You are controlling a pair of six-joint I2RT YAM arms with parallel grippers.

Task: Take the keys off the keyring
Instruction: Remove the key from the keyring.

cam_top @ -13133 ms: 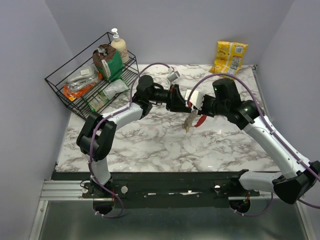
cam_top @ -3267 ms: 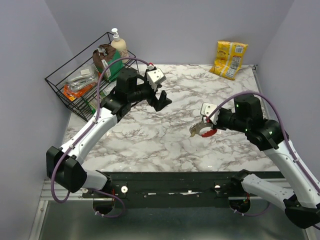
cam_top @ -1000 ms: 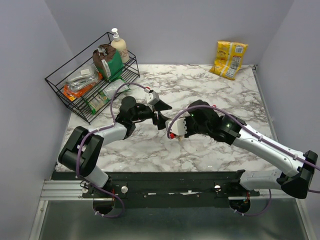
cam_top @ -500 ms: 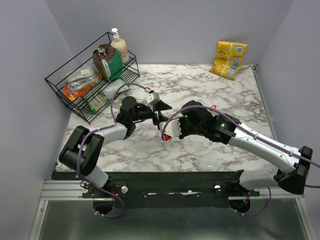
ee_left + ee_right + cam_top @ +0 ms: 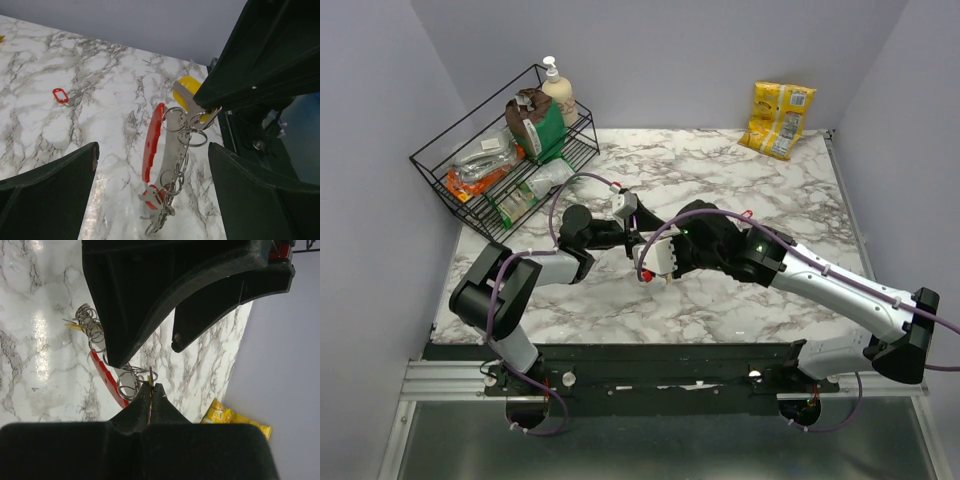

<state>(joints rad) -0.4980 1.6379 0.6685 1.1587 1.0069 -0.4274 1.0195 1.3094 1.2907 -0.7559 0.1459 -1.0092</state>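
From above: work over the table (image 5: 770, 190), with the left gripper (image 5: 638, 232) spread wide beside the right gripper (image 5: 652, 268). Left wrist: close the parted fingers (image 5: 50, 190) on one of the keys (image 5: 156, 222) dangling below the keyring (image 5: 151, 140), not its red strap. Right wrist: brace with the pinch clamped on the yellow-headed key (image 5: 149, 410).

The top external camera looks down from behind both arms (image 5: 840, 285). Each wrist camera looks closely past its own fingers (image 5: 45, 195); both share the keyring (image 5: 151, 145) just ahead of them.
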